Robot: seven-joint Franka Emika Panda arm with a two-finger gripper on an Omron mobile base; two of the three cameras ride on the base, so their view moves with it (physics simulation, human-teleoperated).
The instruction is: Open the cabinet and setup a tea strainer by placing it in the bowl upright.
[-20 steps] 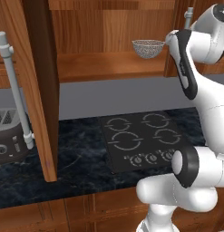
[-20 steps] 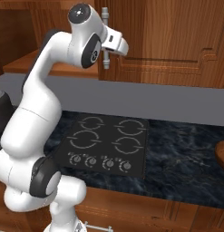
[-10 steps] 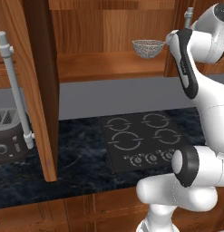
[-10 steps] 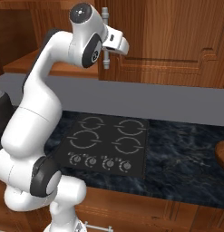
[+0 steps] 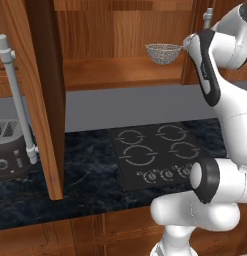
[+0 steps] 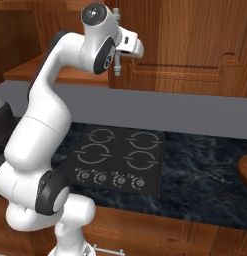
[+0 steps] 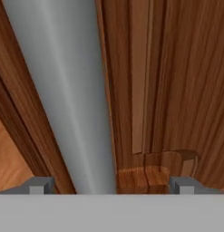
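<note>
The cabinet (image 5: 120, 35) hangs above the stove with its left door (image 5: 40, 90) swung wide open. On its wooden shelf stands the tea strainer (image 5: 164, 52), a small wire-mesh basket, upright. My gripper (image 7: 112, 186) is open at the right door's grey bar handle (image 7: 63, 90). The bar stands between the fingertips (image 7: 41, 185), closer to the left one, and no pad presses on it. From the right base, the gripper (image 6: 116, 54) sits at that handle (image 6: 116, 30). A brown rounded rim (image 6: 244, 172), cut off at the counter's right edge, may be the bowl.
A black four-burner stove (image 5: 157, 152) lies in the dark counter (image 5: 90, 185) below the cabinet. A grey toaster (image 5: 10, 150) stands at the left, behind the open door's long handle (image 5: 17, 100). Raised-panel wooden fronts (image 6: 195, 45) line the wall to the right.
</note>
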